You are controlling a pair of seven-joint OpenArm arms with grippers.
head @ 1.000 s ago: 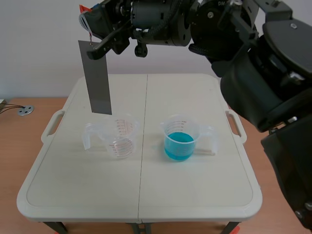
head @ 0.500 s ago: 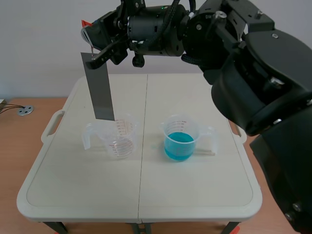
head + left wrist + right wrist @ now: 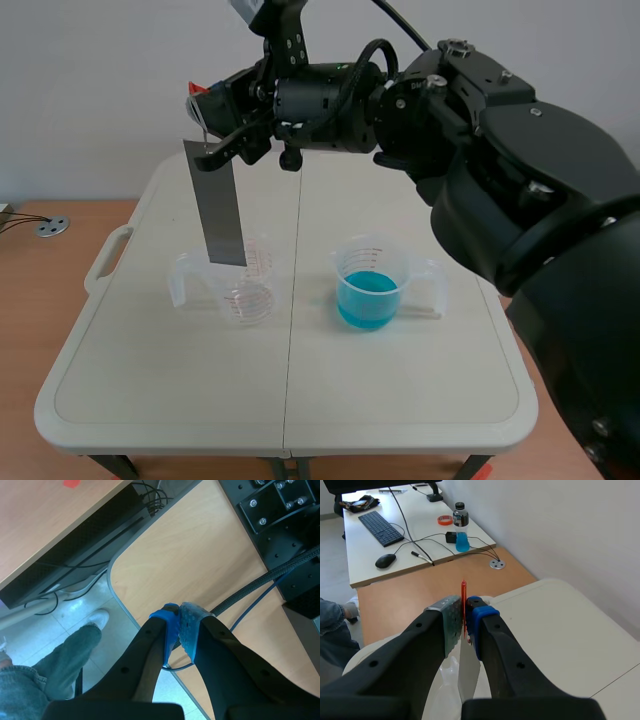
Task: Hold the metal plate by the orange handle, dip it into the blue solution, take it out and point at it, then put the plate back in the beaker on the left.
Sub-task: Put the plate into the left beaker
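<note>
Scene view: right gripper [image 3: 210, 100] squeezes the orange handle [image 3: 196, 89] above the clear beaker [image 3: 243, 288]. The metal plate [image 3: 222, 205] hangs down to that beaker's mouth. The blue solution [image 3: 369, 290] sits beside the clear beaker.
Left wrist view: left gripper [image 3: 179, 629] is pinched together, holding nothing.
Right wrist view: the handle is clamped between the pads.

The right arm [image 3: 420, 100] is raised, reaching left past the middle; the right tool [image 3: 465, 612] clamps the orange handle [image 3: 464, 589]. The left tool [image 3: 179, 626] has its pads pressed together.
</note>
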